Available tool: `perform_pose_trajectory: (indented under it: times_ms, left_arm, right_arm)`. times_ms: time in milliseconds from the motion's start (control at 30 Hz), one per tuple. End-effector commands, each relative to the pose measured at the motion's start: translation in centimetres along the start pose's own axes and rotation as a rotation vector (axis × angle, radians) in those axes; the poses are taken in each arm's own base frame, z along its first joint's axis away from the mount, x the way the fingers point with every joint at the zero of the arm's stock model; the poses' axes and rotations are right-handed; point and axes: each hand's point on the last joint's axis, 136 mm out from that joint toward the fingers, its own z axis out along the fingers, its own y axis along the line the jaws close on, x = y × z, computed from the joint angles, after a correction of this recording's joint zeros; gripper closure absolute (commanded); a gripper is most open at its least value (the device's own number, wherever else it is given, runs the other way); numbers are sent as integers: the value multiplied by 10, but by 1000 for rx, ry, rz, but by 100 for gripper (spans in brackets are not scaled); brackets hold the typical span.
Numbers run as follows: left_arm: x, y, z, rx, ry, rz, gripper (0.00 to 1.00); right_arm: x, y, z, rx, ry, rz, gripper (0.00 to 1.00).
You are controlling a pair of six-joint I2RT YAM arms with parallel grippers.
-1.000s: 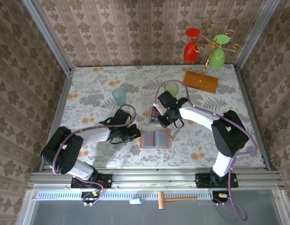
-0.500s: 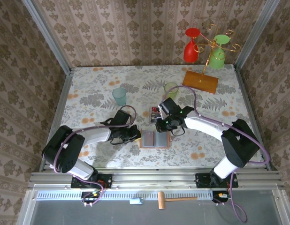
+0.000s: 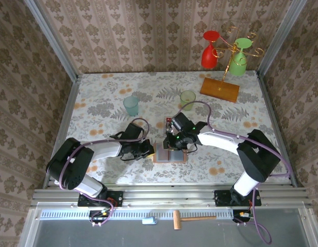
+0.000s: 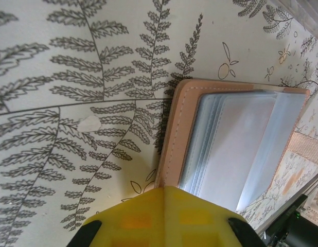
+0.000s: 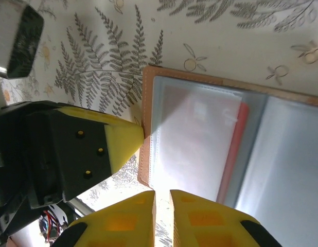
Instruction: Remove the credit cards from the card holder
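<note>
- You had the card holder [image 3: 170,153] lying open and flat on the floral table [image 3: 102,92], near its front edge, between the two arms.
- A red card [image 5: 241,136] sat inside its left clear pocket.
- Your left gripper [image 5: 129,139] was closed, its yellow tip touching the holder's left border.
- Your right gripper [image 5: 162,194] hung over the holder, fingers pinched to a thin slit with nothing between them.
- A teal cup [image 3: 131,105] and a green cup [image 3: 188,96] stood farther back.
</note>
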Motion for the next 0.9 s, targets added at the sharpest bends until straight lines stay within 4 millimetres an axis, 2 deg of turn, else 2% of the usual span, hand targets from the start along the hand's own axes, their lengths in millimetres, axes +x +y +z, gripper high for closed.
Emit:
perform_pose_trajectory:
  times_ms: [0, 233, 433, 867]
  left_arm:
    - [7, 6, 4, -9, 27, -15, 94]
    - [8, 8, 5, -17, 33, -16, 94]
    - [9, 9, 5, -20, 37, -15, 94]
    - [8, 10, 5, -38, 41, -14, 94]
  right_arm:
    - [6, 6, 12, -17, 39, 40, 83]
    - [11, 5, 27, 15, 64, 57, 75]
    - [11, -2, 31, 56, 69, 63, 70]
    - [14, -18, 33, 129, 72, 58, 67]
